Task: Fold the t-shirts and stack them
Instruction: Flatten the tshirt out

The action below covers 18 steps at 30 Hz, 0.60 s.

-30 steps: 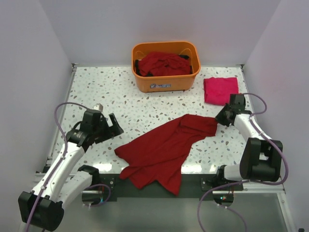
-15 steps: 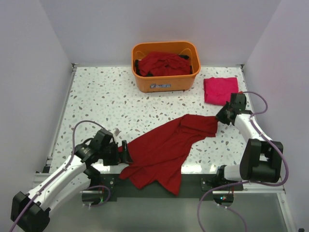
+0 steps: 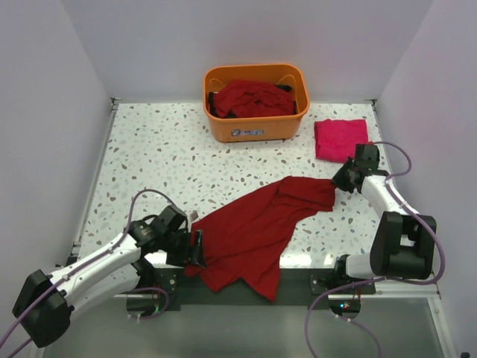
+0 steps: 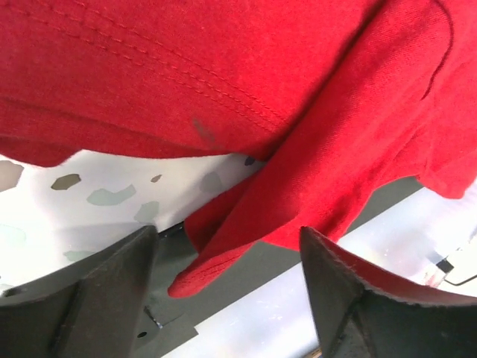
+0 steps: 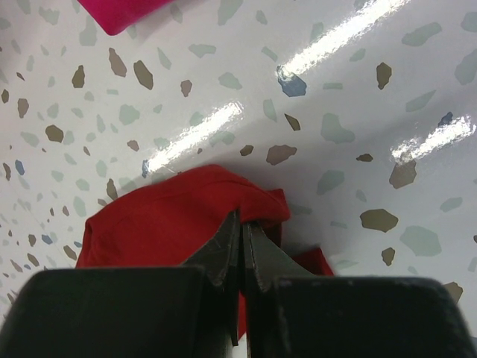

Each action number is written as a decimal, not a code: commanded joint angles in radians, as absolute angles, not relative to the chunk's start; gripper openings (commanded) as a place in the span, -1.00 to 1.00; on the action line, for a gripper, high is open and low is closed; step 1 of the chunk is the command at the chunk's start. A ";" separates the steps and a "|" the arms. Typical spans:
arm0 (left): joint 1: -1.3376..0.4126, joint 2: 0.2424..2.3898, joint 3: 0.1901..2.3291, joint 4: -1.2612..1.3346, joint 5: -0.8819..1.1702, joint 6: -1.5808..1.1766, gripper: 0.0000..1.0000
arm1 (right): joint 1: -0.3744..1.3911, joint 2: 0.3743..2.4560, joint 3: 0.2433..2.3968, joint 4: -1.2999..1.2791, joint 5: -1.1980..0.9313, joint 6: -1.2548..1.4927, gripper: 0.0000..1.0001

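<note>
A dark red t-shirt (image 3: pixel 253 231) lies crumpled across the near middle of the table, its lower part hanging over the front edge. My right gripper (image 3: pixel 339 181) is shut on its far right corner (image 5: pixel 186 216). My left gripper (image 3: pixel 197 247) is open at the shirt's left edge, low by the table's front edge; a fold of the shirt (image 4: pixel 298 194) lies between and ahead of its fingers. A folded pinkish-red t-shirt (image 3: pixel 340 139) lies at the far right; it also shows in the right wrist view (image 5: pixel 119 11). More dark red t-shirts (image 3: pixel 252 98) fill the tub.
The orange plastic tub (image 3: pixel 256 127) stands at the back centre. The speckled table (image 3: pixel 149 156) ends in a dark front rail (image 3: pixel 298 272) below the shirt. Grey walls close in on both sides.
My left arm has swung down from the left middle of the table to the shirt's left edge at the front. The right gripper has held still on the shirt's corner.
</note>
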<state>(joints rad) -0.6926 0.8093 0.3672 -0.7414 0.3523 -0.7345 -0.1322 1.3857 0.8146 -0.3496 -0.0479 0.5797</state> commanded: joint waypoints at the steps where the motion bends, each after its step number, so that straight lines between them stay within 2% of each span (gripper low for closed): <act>1: -0.699 0.821 0.380 -0.721 0.333 -0.707 0.35 | -0.140 1.391 0.815 -0.322 -0.068 0.569 -1.00; 3: -0.701 0.831 0.358 -0.668 0.356 -0.715 -0.08 | -0.138 1.388 0.816 -0.325 -0.064 0.569 -1.00; 4: -0.704 0.842 0.356 -0.655 0.357 -0.724 -0.70 | -0.140 1.382 0.821 -0.328 -0.066 0.568 -1.00; 5: -0.715 0.844 0.362 -0.649 0.336 -0.726 -1.00 | -0.140 1.378 0.825 -0.333 -0.071 0.565 -1.00; 7: -0.721 0.850 0.437 -0.682 0.273 -0.723 -1.00 | -0.141 1.365 0.839 -0.347 -0.083 0.558 -1.00; 10: -0.721 0.853 0.651 -0.773 0.097 -0.713 -1.00 | -0.140 1.306 0.877 -0.368 -0.129 0.542 -1.00; 11: -0.722 0.859 0.783 -0.793 0.002 -0.713 -1.00 | -0.140 1.263 0.891 -0.374 -0.138 0.537 -1.00; 13: -0.722 0.885 0.912 -0.840 -0.184 -0.710 -1.00 | -0.141 1.221 0.966 -0.423 -0.129 0.522 -1.00; 17: -0.718 0.966 1.220 -0.842 -0.442 -0.687 -1.00 | -0.141 1.138 1.153 -0.533 -0.066 0.512 -1.00; 18: -0.719 1.024 1.276 -0.847 -0.486 -0.660 -1.00 | -0.140 1.140 1.254 -0.558 -0.051 0.508 -1.00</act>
